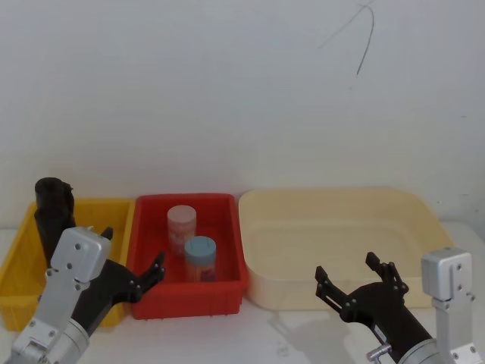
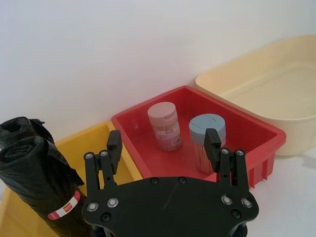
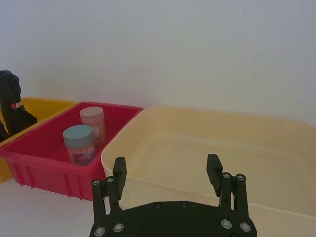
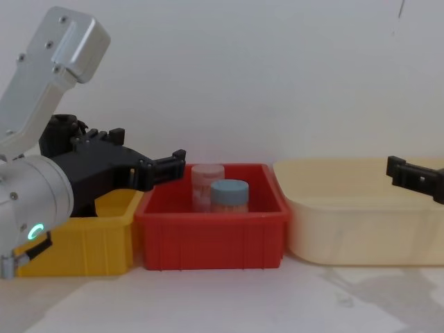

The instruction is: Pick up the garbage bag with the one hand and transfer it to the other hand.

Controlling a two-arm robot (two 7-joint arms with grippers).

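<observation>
Three bins stand in a row on the bench [image 1: 250, 334], all just ahead of the two grippers. The yellow bin [image 1: 15, 265] holds the garbage bag [image 2: 37, 173], a black roll standing upright with a red-and-white label band low on its side. A second black roll [image 2: 17, 127] stands touching it on the far side. Both sit off to the outer side of the left gripper [image 1: 133, 247], near it but not touched.

The red bin [image 1: 189, 292] lies straight beyond that gripper's fingertips. It holds a pink-lidded jar [image 1: 182, 224] and a blue-lidded jar [image 1: 200, 258], both upright, with the blue one nearer the gripper. The cream bin [image 1: 341, 199] lies in front of the right gripper [image 1: 345, 266].

The left arm, its ring glowing green, reaches forward above the yellow bin's near edge. Its gripper is spread wide with nothing in it. The right arm sits low by the cream bin's near wall, with its gripper also spread wide and holding nothing.
</observation>
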